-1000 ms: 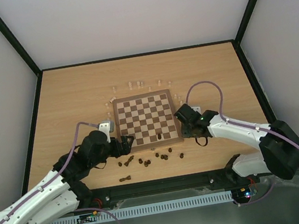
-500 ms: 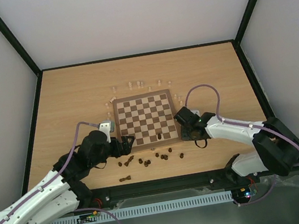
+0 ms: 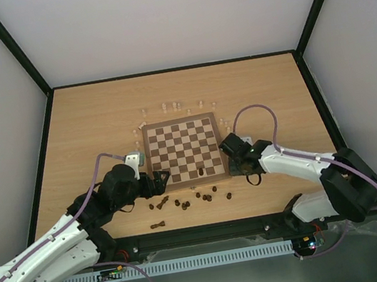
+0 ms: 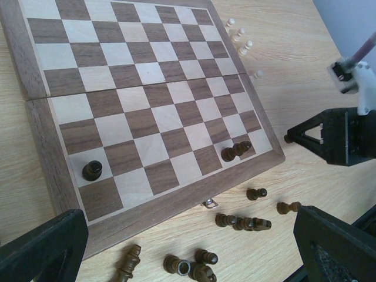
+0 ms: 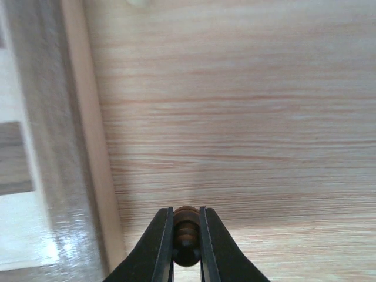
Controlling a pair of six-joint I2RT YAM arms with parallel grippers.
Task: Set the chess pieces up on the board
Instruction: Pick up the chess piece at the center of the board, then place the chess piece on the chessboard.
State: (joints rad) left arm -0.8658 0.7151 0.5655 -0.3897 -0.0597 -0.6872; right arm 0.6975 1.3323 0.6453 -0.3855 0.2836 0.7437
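— Where was the board (image 3: 182,145), and what stood on it?

— It lay flat in the middle of the table (image 3: 91,121), almost bare. The left wrist view showed only two men on it. A dark pawn (image 4: 92,170) stood upright near the near left corner. A taller dark piece (image 4: 235,151) was in the near row toward the right, and I could not tell whether that one stood or lay.

— And the other chess pieces?

— The loose dark pieces (image 3: 198,197) were strewn on the table just in front of the board's near edge, several on their sides. The pale pieces (image 3: 175,105) were dotted along the table beyond the far edge and by the far right corner.

— What of the pincers?

— The right gripper (image 5: 187,218) was clamped on a small dark chessman (image 5: 187,238), pinched between both fingertips. It was over bare table just beside the board's right border, and whether the chessman touched the wood was not clear. The left gripper (image 4: 188,226) was at the board's near left corner, its fingers (image 4: 44,249) spread wide with nothing between them.
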